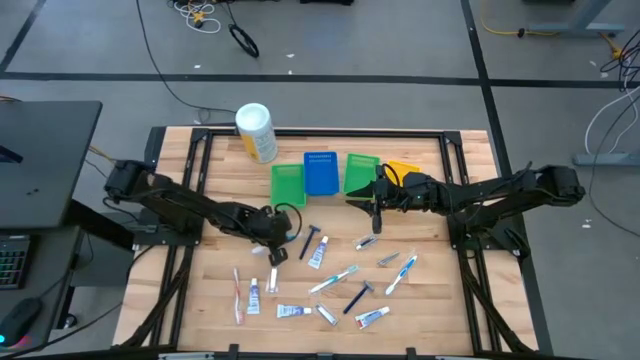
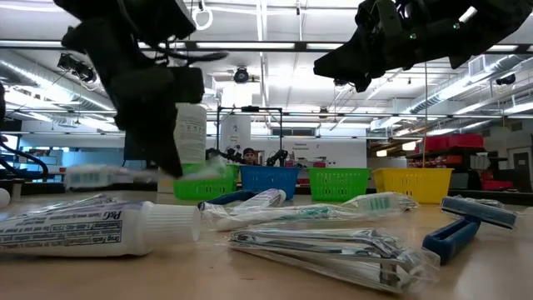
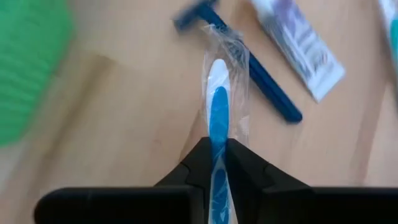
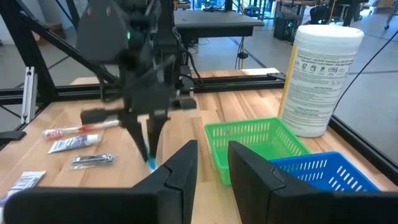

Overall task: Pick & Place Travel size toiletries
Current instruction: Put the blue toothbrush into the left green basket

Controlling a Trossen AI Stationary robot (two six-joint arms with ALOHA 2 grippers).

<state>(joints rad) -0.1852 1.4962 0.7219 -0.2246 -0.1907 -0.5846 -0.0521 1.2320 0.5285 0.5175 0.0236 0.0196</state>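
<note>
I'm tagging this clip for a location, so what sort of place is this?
Probably a robotics lab or workshop: a wooden table in a metal frame on a grey floor with loose cables, ceiling strip lights, and shelving behind.

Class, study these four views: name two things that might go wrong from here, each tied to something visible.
1. The left gripper pinches the wrapped toothbrush only near its middle, so it may swing or slip out.
2. The blue razor and a toothpaste tube lie close by; a low move might knock them.
</note>
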